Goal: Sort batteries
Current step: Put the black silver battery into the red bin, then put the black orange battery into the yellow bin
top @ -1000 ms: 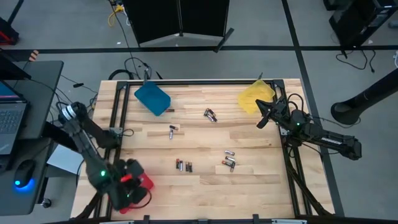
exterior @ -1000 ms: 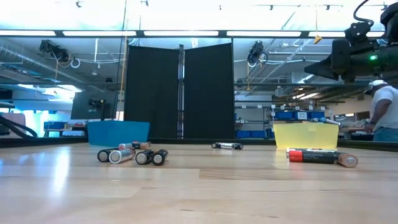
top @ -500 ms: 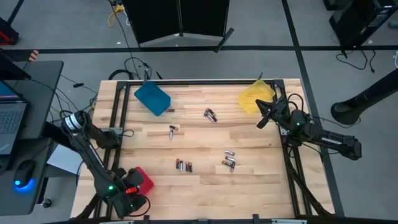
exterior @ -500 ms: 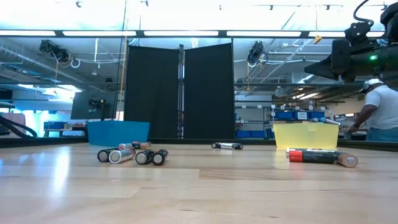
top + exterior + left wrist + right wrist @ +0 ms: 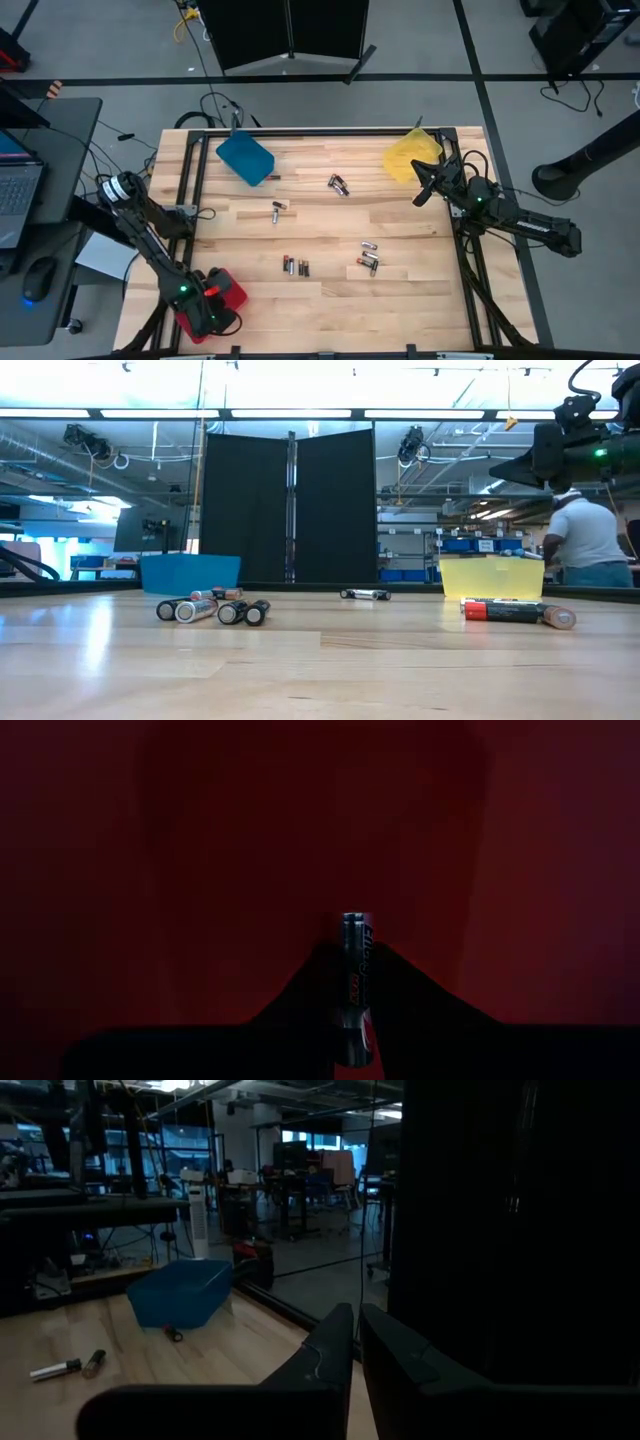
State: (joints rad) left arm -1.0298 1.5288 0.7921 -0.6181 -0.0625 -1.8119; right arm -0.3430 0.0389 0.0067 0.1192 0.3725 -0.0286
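My left gripper (image 5: pixel 205 312) is at the table's near left corner, pointing down into the red tray (image 5: pixel 233 292), and is shut on one dark battery (image 5: pixel 355 982). The red tray fills the left wrist view. Other batteries lie on their sides on the wood: a pair (image 5: pixel 338 184), one (image 5: pixel 278 208), a row (image 5: pixel 295 266) and a cluster (image 5: pixel 368 260). They also show in the low view as a group (image 5: pixel 212 609) and a pair (image 5: pixel 515 610). My right gripper (image 5: pixel 422 188) hovers, shut and holding nothing, beside the yellow tray (image 5: pixel 410 156). My left gripper pinches the battery between its two fingers (image 5: pixel 310 985), with the battery lying along them. Its metallic end (image 5: pixel 355 920) sticks out past the fingertips. The fingers come from above, pointing down over the red tray floor. Whether the battery's end touches the tray I cannot tell.
A blue tray (image 5: pixel 245 158) sits at the far left of the table and the yellow tray at the far right. The metal frame (image 5: pixel 185 180) runs along the table's edges. Bare wood lies between the battery groups. A person (image 5: pixel 585 540) stands in the room beyond.
My left gripper has gone down over the red tray, shifting slightly toward the near edge, while the arm's elbow swung. It has kept hold of the battery. My right arm has kept still. The person in the room beyond has shifted slightly to the left.
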